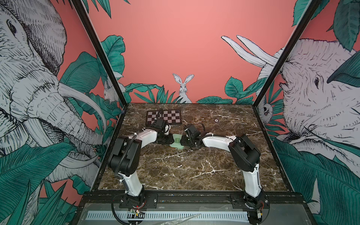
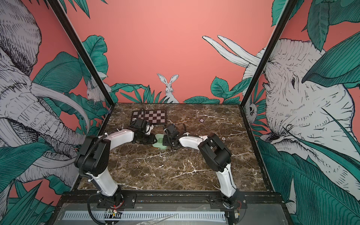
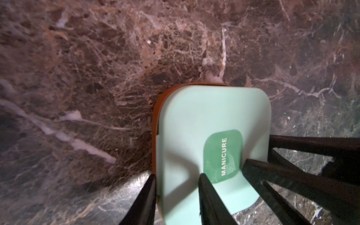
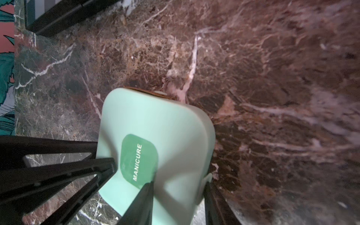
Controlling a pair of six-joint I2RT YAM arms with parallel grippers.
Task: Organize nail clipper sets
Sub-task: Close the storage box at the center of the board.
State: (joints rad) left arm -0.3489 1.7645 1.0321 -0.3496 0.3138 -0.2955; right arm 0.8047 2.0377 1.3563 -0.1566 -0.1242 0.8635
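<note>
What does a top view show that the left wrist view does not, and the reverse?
Only a top view: the flat brown-and-pale checkerboard at the far side of the brown marble table. Only the left wrist view: the white word MANICURE on the lid's darker green label. Both: the mint-green rounded-square plastic case, flanked by the left gripper and right gripper.

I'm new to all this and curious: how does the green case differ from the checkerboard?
The case is mint green with rounded corners; the checkerboard is wider, in brown and pale squares. The case sits between the left gripper and right gripper; the checkerboard lies farther back. Both are on the table.
</note>
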